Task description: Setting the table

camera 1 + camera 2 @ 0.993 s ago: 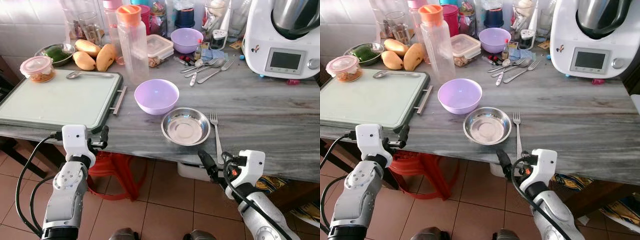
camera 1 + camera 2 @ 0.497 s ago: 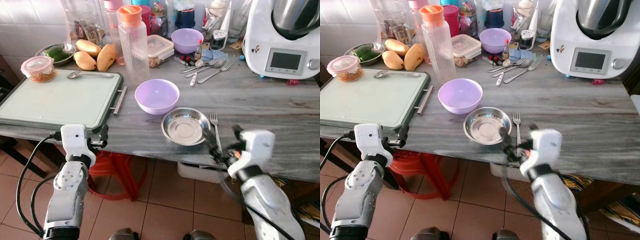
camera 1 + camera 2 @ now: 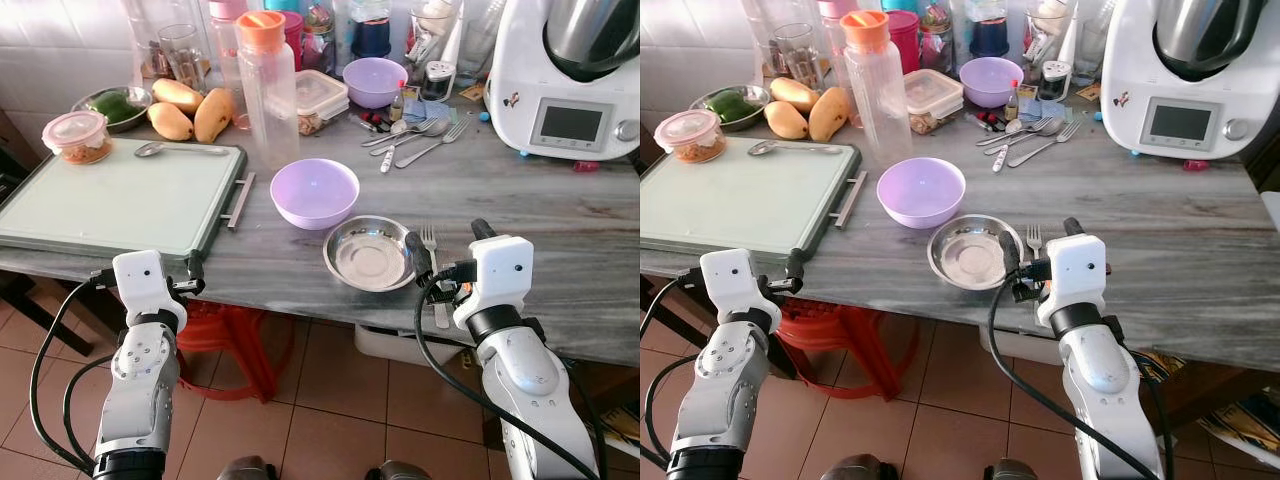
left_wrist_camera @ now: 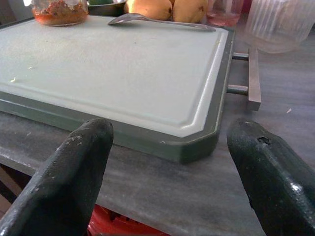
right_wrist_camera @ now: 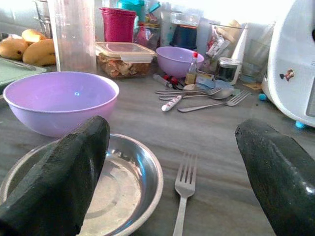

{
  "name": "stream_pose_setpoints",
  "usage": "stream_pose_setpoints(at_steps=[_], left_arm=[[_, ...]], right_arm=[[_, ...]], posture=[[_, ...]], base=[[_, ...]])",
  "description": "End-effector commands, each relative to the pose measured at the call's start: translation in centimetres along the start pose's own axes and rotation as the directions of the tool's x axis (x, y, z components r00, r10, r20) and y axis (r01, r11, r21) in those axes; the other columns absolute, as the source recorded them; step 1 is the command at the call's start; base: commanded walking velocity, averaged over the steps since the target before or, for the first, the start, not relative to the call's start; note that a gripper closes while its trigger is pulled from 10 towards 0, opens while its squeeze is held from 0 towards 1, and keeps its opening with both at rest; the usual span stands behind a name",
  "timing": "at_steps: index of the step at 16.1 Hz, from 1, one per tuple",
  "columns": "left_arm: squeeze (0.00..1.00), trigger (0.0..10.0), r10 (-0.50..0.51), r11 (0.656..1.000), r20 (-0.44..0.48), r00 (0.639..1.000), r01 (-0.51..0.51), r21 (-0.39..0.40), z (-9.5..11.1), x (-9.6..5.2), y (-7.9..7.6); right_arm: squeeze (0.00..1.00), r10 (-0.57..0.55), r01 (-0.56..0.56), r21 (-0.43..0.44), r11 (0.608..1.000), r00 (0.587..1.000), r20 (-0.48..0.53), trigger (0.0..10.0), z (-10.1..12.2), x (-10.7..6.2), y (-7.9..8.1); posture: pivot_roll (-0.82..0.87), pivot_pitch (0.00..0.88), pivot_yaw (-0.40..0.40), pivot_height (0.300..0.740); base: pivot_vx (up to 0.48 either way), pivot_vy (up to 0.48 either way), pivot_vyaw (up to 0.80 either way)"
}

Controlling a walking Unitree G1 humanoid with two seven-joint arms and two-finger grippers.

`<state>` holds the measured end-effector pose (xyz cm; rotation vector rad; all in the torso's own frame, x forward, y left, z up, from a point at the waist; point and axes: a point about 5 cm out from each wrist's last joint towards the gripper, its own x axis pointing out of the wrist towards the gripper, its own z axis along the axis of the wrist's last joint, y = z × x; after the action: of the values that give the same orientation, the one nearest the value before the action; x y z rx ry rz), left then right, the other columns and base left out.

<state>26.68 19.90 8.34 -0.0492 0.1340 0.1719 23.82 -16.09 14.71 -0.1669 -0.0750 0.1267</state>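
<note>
Right gripper (image 3: 447,250), newly raised higher above the grey marble surface (image 3: 560,230), fingers open astride the silver metal fork (image 3: 431,262) beside the round steel dish (image 3: 370,252): grasp released.

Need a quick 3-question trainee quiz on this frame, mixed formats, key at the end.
1. True or false: the right gripper is shut on the fork.
2. What lies on the cutting board? A) a knife B) a spoon C) a mango
3. Fill in: the steel plate sits between the purple bowl and the table's ____ edge.

Key:
1. False; its fingers are open, either side of the fork.
2. B, a spoon.
3. Near.
</note>
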Motion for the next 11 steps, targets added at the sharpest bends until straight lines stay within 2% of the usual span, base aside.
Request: stream_pose_setpoints(at_steps=[1, 2, 5, 8, 10, 11], left_arm=[[0.00, 10.0, 0.005, 1.000, 0.021, 1.000, -0.005, -0.003, 0.5, 0.4, -0.2], [0.00, 10.0, -0.012, 1.000, 0.047, 0.999, 0.012, -0.009, 1.1, 0.9, -0.8], [0.00, 10.0, -0.022, 1.000, 0.060, 0.998, 0.023, -0.012, 1.5, 1.2, -1.2], [0.00, 10.0, -0.032, 0.999, 0.073, 0.997, 0.033, -0.009, 1.8, 1.2, -1.6], [0.00, 10.0, -0.031, 0.999, 0.082, 0.996, 0.032, -0.010, 2.0, 1.3, -1.6], [0.00, 10.0, -0.028, 1.000, 0.081, 0.996, 0.029, -0.010, 2.0, 1.2, -1.5]], right_arm=[[0.00, -0.052, 0.053, -0.050, 0.997, 0.999, 0.005, 10.0, 0.0, 0.6, -0.8], [0.00, -0.102, 0.102, -0.036, 0.994, 0.995, 0.011, 10.0, -0.2, 1.1, -1.9], [0.00, -0.136, 0.136, 0.052, 0.989, 0.991, 0.005, 10.0, -0.7, 0.6, -2.5], [0.00, -0.151, 0.151, 0.035, 0.988, 0.988, -0.017, 10.0, -1.1, 0.8, -2.4], [0.00, -0.187, 0.186, -0.030, 0.982, 0.982, -0.009, 10.0, -1.2, 1.5, -2.4], [0.00, -0.172, 0.171, 0.034, 0.985, 0.985, 0.016, 10.0, -0.9, 1.8, -2.2]], posture=[[-0.02, 0.000, 0.037, 0.740], [-0.02, 0.000, 0.037, 0.740], [-0.03, 0.000, 0.037, 0.740], [-0.03, 0.000, 0.036, 0.740], [-0.02, 0.000, 0.031, 0.740], [-0.02, 0.000, 0.030, 0.740]], base=[[0.000, 0.000, 0.00], [0.000, 0.000, 0.00], [-0.081, 0.000, 0.00], [-0.269, 0.000, 0.00], [-0.270, 0.000, 0.00], [-0.274, 0.000, 0.00]])
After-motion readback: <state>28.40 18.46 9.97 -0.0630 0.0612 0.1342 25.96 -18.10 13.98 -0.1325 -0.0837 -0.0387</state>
